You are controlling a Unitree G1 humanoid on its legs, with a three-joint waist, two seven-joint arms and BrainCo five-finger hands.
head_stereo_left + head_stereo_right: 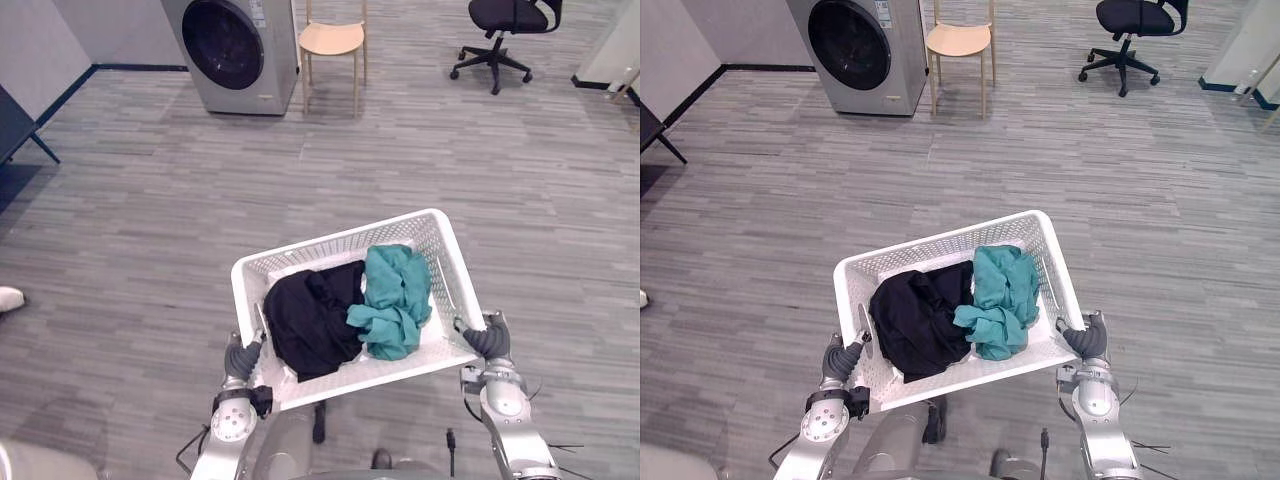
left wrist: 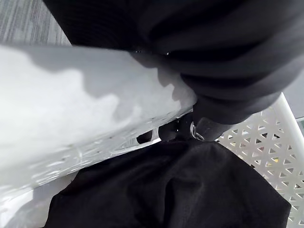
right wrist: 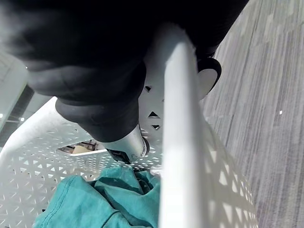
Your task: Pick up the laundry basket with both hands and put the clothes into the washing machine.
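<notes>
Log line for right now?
left hand: shut on laundry basket | right hand: same | load: black garment, teal garment | washing machine: ahead

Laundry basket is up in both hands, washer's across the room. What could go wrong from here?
1. The left hand and right hand hook only the side rims of the laundry basket, which sits tilted. It could slip or tip while walking.
2. The washing machine door looks shut, and both hands are occupied.
3. A wooden chair stands right beside the washer, so the basket may clip it on approach.
</notes>
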